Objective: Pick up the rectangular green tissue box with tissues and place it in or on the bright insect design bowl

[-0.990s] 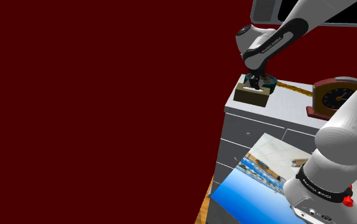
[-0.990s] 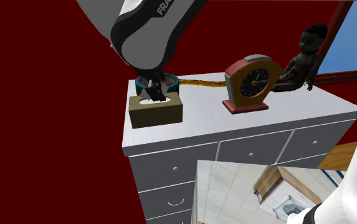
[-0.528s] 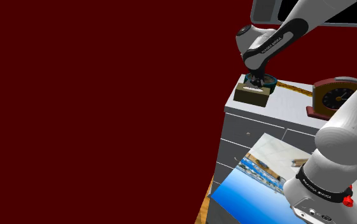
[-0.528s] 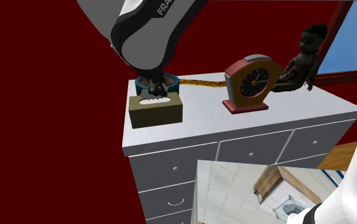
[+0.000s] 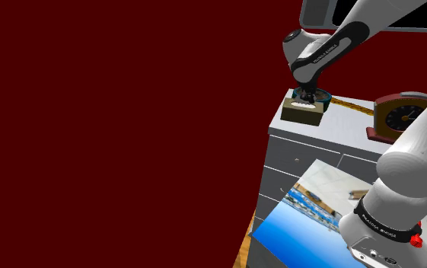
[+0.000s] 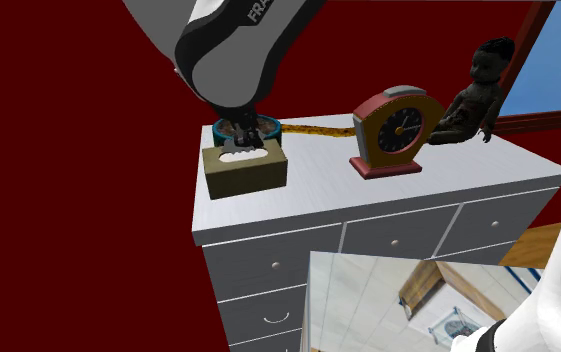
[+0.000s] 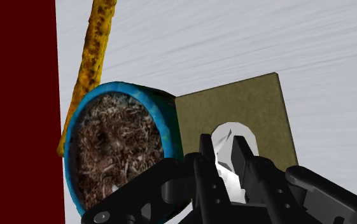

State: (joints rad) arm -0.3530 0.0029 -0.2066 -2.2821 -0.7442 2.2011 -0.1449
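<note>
- The black gripper (image 7: 223, 147) has its fingers pinching the white tissue (image 7: 224, 135) that pokes from the olive-green tissue box (image 6: 245, 172).
- The box is near the grey dresser (image 6: 368, 200) top's edge, just beside the blue-rimmed bowl (image 6: 273, 126) at its corner.
- A red clock (image 6: 396, 132) stands well apart.

I'm looking at a room closed in by a flat, dark red wall (image 5: 113, 129), which takes up most of the shoulder view and the second exterior view's left (image 6: 78, 180). Against it stands a pale grey dresser (image 6: 328, 190) with a smooth, faintly streaked top (image 7: 234, 44) and rows of drawers (image 6: 268, 265) with small round knobs (image 6: 400, 241). In front of the dresser stands a flat panel (image 6: 388, 300) showing pale tiles and blue. At the second exterior view's upper right I see a red-framed window (image 6: 558, 60), bright blue. Below it there is a patch of wooden floor (image 6: 538, 245). The light is even.
</note>
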